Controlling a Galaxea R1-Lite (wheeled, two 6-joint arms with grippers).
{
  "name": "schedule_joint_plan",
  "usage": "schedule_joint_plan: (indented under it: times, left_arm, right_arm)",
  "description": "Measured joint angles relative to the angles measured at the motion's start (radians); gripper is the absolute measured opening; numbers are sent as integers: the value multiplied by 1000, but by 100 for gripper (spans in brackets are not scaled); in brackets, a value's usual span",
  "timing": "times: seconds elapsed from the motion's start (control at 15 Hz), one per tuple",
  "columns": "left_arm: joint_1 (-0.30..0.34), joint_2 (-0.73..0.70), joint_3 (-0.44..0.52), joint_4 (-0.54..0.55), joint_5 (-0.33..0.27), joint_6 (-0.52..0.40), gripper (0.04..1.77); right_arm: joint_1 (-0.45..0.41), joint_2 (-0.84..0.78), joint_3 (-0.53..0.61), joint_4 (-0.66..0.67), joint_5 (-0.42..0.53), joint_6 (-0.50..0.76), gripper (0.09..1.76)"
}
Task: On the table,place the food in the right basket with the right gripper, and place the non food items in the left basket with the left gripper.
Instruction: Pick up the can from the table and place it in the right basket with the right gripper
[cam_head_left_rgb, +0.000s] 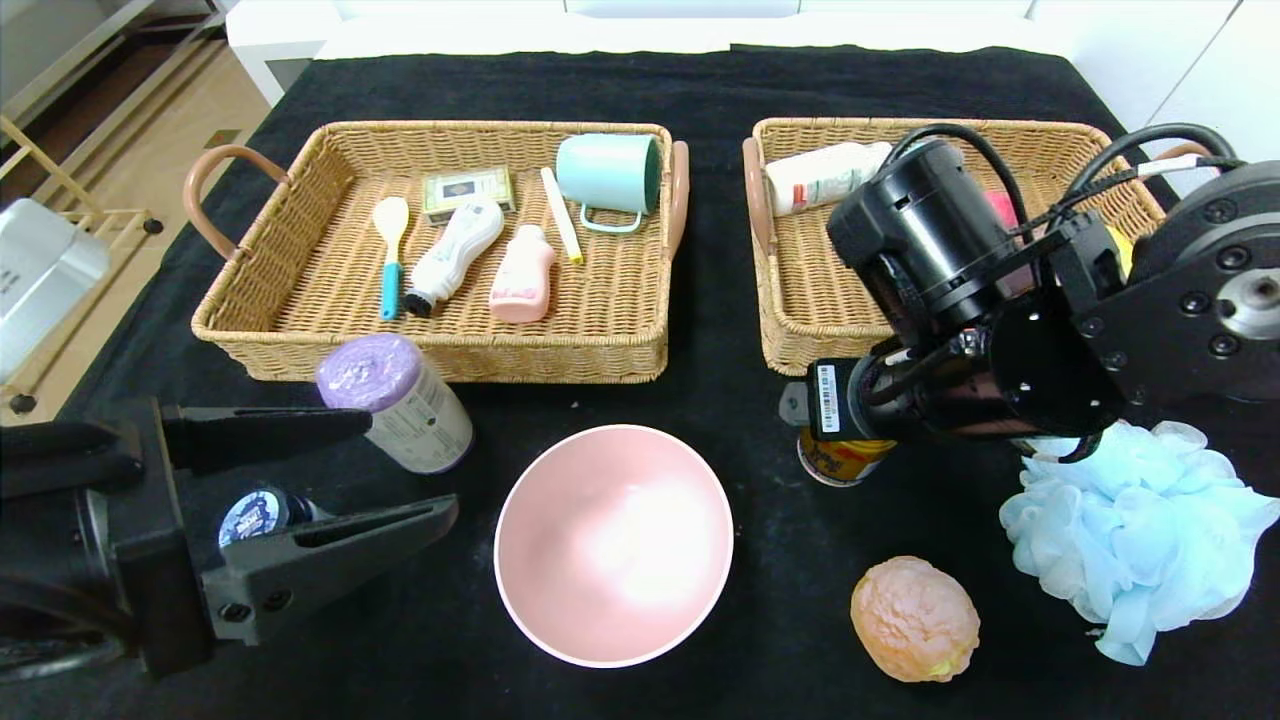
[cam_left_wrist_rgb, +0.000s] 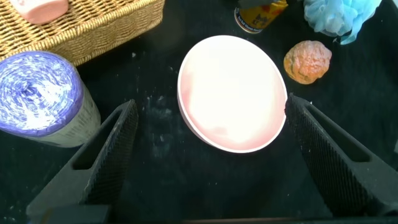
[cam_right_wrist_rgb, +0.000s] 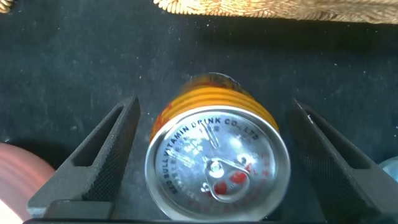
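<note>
My right gripper (cam_right_wrist_rgb: 214, 107) is open and lowered around the upright gold-and-red drink can (cam_right_wrist_rgb: 214, 158); a gap shows on both sides. In the head view the arm covers most of the can (cam_head_left_rgb: 845, 460). My left gripper (cam_head_left_rgb: 410, 465) is open at the front left, low over the table (cam_head_left_rgb: 750, 600), holding nothing. The pale pink bowl (cam_head_left_rgb: 613, 545) lies just beyond its fingertips (cam_left_wrist_rgb: 298, 118). The purple-capped white canister (cam_head_left_rgb: 395, 400) stands beside it, and the dark blue jar (cam_head_left_rgb: 255, 515) shows between its fingers. An orange-brown bun (cam_head_left_rgb: 915, 620) and a light blue pouf (cam_head_left_rgb: 1140, 530) sit at the front right.
The left basket (cam_head_left_rgb: 450, 360) holds several small items, among them a mint mug (cam_head_left_rgb: 610, 175) and a pink bottle (cam_head_left_rgb: 522, 275). The right basket (cam_head_left_rgb: 790, 330), partly behind my right arm, holds a white bottle (cam_head_left_rgb: 825, 175). A white counter runs along the table's far edge.
</note>
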Motion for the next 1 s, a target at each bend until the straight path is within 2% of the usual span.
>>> schedule_joint_plan:
  times: [0.6,0.73,0.8,1.0]
  left_arm:
    - [2,-3,1,-1,2,0,172]
    - [2,-4,3,-2,2,0,172]
    - [2,-5,3,-2,2,0,172]
    - [2,-5,4,-2,3,1,172]
  right_arm:
    - [-13,11,2,0,0,3,171]
    - [-17,15,4,-1,1,4,134]
    - [-17,17,4,-1,1,5,124]
    - [-18,18,5,-1,0,6,123]
